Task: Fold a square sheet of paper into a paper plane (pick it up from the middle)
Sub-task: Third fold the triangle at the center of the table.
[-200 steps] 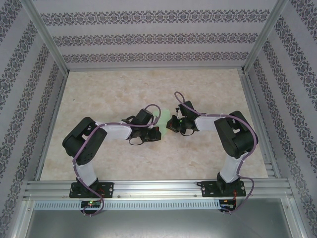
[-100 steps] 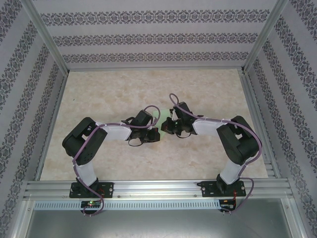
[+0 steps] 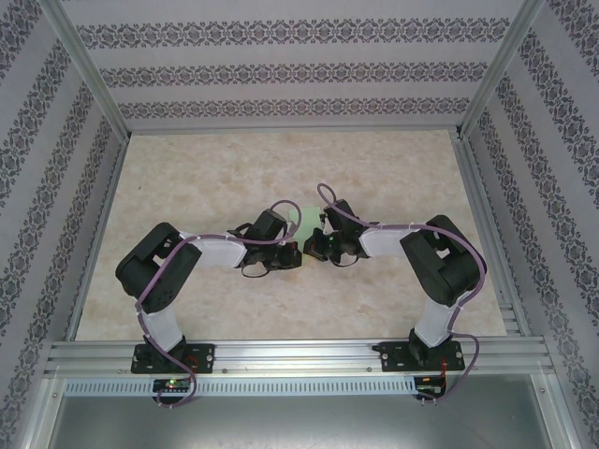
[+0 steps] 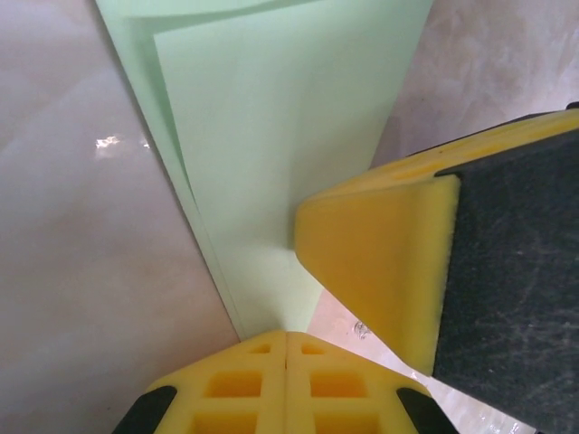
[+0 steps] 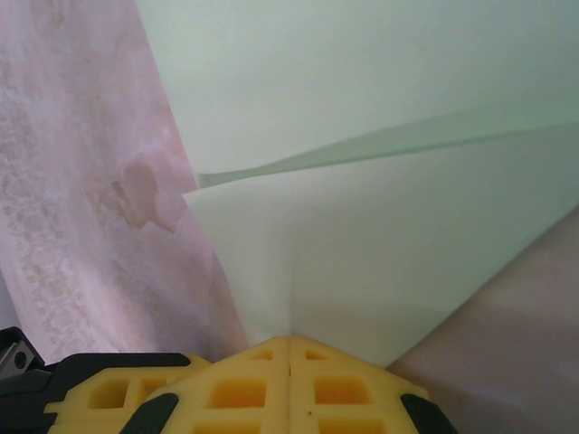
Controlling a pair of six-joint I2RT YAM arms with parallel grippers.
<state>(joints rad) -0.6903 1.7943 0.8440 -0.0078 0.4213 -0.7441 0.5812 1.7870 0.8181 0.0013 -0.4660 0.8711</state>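
Note:
The pale mint-green sheet of paper point(image 3: 310, 216) is folded into overlapping layers and held between both grippers at the table's middle. In the left wrist view the folded paper point(image 4: 271, 136) runs up from my left gripper point(image 4: 287, 336), which is shut on its narrow lower end. One of the right gripper's yellow fingers point(image 4: 380, 262) presses against the paper close beside it. In the right wrist view the paper point(image 5: 389, 235), with a slanting fold edge, fans out from my right gripper point(image 5: 289, 342), shut on its corner. Whether it has the paper plane's shape I cannot tell. From above, the left gripper point(image 3: 292, 253) and right gripper point(image 3: 313, 245) almost touch.
The beige marbled table top point(image 3: 234, 168) spreads around the arms. Patterned walls and aluminium frame posts point(image 3: 86, 75) close it in at the back and sides. A metal rail point(image 3: 299, 354) carries both arm bases at the near edge.
The right arm has swung left, bringing its gripper close to the left one. More green paper now shows above the two grippers. The left arm has barely moved.

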